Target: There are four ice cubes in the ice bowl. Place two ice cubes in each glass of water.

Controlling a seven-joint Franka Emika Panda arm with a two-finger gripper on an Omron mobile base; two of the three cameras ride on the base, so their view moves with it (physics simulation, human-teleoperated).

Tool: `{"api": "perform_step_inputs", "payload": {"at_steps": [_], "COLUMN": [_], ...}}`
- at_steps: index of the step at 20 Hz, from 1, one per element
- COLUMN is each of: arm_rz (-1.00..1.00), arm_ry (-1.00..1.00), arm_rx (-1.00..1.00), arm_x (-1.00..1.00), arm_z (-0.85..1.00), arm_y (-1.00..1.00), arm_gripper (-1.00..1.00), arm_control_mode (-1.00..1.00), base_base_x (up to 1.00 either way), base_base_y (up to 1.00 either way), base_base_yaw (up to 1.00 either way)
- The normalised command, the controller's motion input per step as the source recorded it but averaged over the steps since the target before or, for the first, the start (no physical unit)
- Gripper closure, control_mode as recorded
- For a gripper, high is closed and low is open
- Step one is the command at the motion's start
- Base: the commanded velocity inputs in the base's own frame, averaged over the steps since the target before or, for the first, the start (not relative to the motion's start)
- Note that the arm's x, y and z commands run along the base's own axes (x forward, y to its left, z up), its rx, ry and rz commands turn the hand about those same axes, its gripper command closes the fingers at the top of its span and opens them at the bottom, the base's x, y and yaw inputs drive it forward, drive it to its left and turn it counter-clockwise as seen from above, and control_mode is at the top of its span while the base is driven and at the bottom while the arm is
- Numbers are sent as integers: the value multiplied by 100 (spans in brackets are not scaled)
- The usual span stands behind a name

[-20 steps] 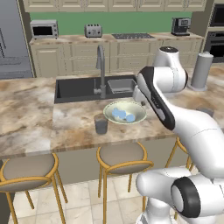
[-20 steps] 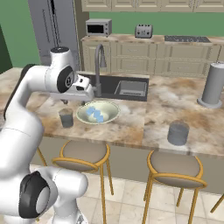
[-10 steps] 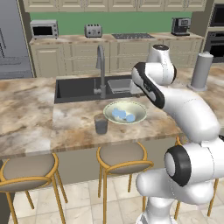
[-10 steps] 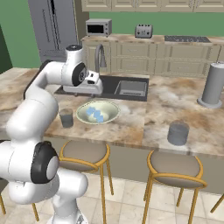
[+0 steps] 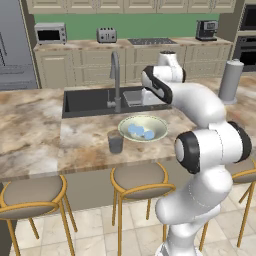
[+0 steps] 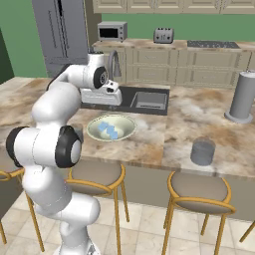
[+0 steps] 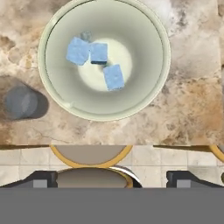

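The ice bowl (image 7: pixel 105 103), pale cream-green, lies straight below my hand on the marble island; it also shows in the side views (image 5: pixel 143 128) (image 6: pixel 111 127). Three light-blue ice cubes (image 7: pixel 99 52) lie near its middle, two touching and one apart, and a fainter greyish lump (image 7: pixel 86 36) sits beside them. One glass of water (image 7: pixel 19 101) (image 5: pixel 115 142) stands just left of the bowl. The other glass (image 6: pixel 202 152) stands far to the right near the counter's front edge. My gripper (image 7: pixel 111 179) (image 6: pixel 102 102) hangs high above the bowl, open and holding nothing.
A black sink (image 5: pixel 90 100) with a tall faucet (image 5: pixel 116 80) lies right behind the bowl. A tall grey cylinder (image 6: pixel 242 97) stands at the right end of the island. Round stools (image 5: pixel 139 177) line the counter's front edge.
My arm has folded up and risen higher, with the hand still above the bowl. Bowl, cubes and glasses have not moved.
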Motion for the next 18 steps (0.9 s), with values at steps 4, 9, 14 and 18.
{"api": "perform_step_inputs", "payload": {"at_steps": [4, 9, 14, 18], "arm_rz": [-2, -1, -1, 0], "arm_ry": [12, 9, 11, 3], "arm_rx": [2, 3, 0, 0], "arm_x": [11, -2, 4, 19], "arm_z": [-67, -96, -57, -50], "arm_y": [0, -6, 0, 0], "arm_gripper": [-100, -100, -100, -100], "arm_control_mode": [-100, -100, -100, -100], "base_base_x": [0, 0, 0, 0], "base_base_y": [0, 0, 0, 0], "base_base_yaw": [0, 0, 0, 0]}}
